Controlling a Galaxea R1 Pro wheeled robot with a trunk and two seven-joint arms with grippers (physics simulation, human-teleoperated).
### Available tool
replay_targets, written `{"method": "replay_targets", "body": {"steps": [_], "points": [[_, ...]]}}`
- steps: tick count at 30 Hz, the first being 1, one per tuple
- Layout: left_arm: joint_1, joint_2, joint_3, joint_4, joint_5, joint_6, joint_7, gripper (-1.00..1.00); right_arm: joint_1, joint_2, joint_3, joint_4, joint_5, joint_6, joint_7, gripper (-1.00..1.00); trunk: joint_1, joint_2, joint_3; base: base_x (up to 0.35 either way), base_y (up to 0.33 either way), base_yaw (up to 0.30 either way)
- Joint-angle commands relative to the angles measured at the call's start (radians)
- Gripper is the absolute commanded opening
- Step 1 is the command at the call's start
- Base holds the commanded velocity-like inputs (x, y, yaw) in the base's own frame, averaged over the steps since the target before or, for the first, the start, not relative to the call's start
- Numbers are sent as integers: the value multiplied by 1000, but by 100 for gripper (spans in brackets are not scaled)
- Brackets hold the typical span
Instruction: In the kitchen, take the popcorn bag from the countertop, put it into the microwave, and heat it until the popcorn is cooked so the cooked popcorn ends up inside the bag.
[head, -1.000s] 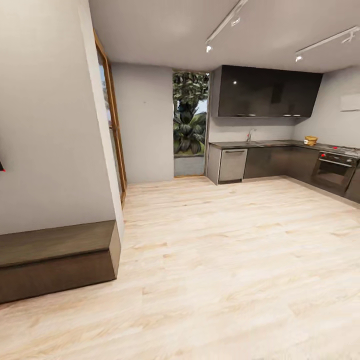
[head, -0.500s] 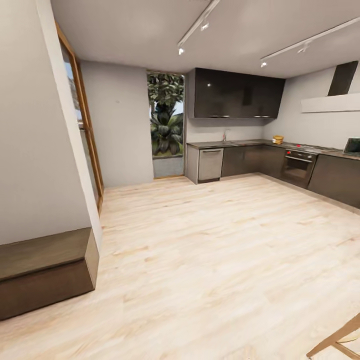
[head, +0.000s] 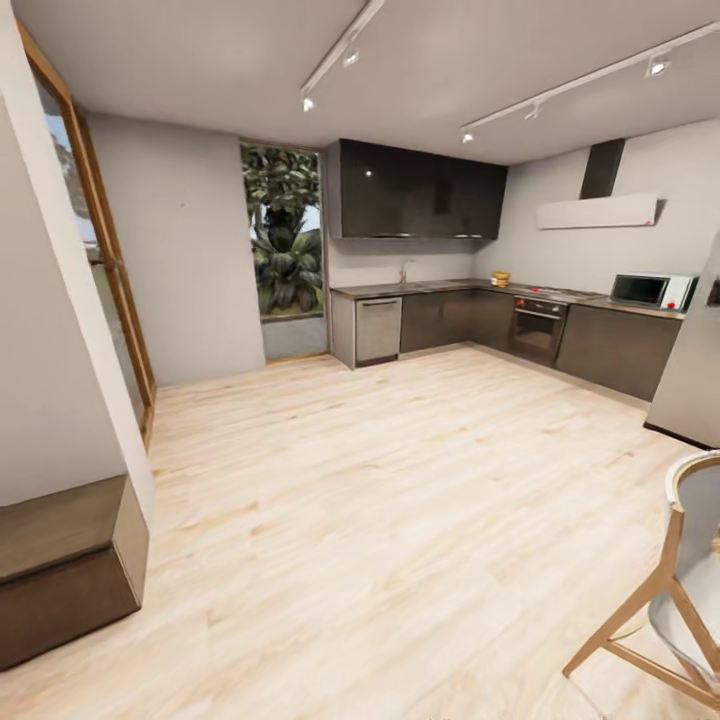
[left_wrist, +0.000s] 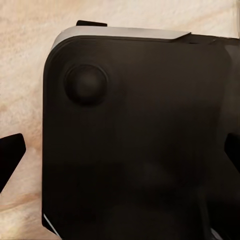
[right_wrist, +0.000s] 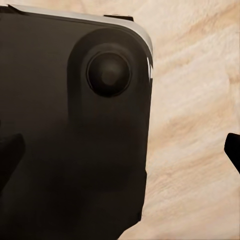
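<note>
The kitchen lies across the room in the head view, with dark glossy cabinets (head: 420, 190) and a white hood (head: 598, 211). The mint-white microwave (head: 652, 290) stands at the right end of the grey countertop (head: 440, 288). A small tan-yellow thing (head: 500, 279) sits on the countertop near the corner; it is too small to tell whether it is the popcorn bag. In the wrist views my left gripper (left_wrist: 120, 155) and right gripper (right_wrist: 122, 152) hang open over my dark base and the wood floor, with nothing between their fingers.
A wide stretch of pale wood floor (head: 400, 480) separates me from the cabinets. A black-and-steel oven (head: 540, 328) sits under the hob and a silver fridge (head: 690, 370) stands at the right. A wooden chair (head: 680, 600) is close at the lower right, a dark low bench (head: 60, 560) at the lower left.
The whole head view has swung to the right, so the camera moved. The microwave, the fridge and the chair have come into the picture.
</note>
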Motion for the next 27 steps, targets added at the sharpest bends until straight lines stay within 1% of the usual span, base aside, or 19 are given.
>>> {"method": "replay_targets", "body": {"steps": [1,10,14,18,27], "points": [[0,0,-7,0,11,-2,1,100,0,1,9,1,-10,-5,-1,100,0,0,0,0,0,-290],[0,0,-4,-2,16,-1,1,100,0,1,11,1,-1,-6,0,100,0,0,3,9,0,-276],[0,0,-1,0,26,22,3,100,0,1,14,1,4,-7,0,100,0,0,3,266,8,-39],[0,0,-3,-1,32,70,4,100,0,1,15,1,5,-7,0,100,0,0,3,316,66,-5],[0,0,-3,-1,33,78,3,100,0,1,16,1,5,-5,2,100,0,0,3,322,85,0]]}}
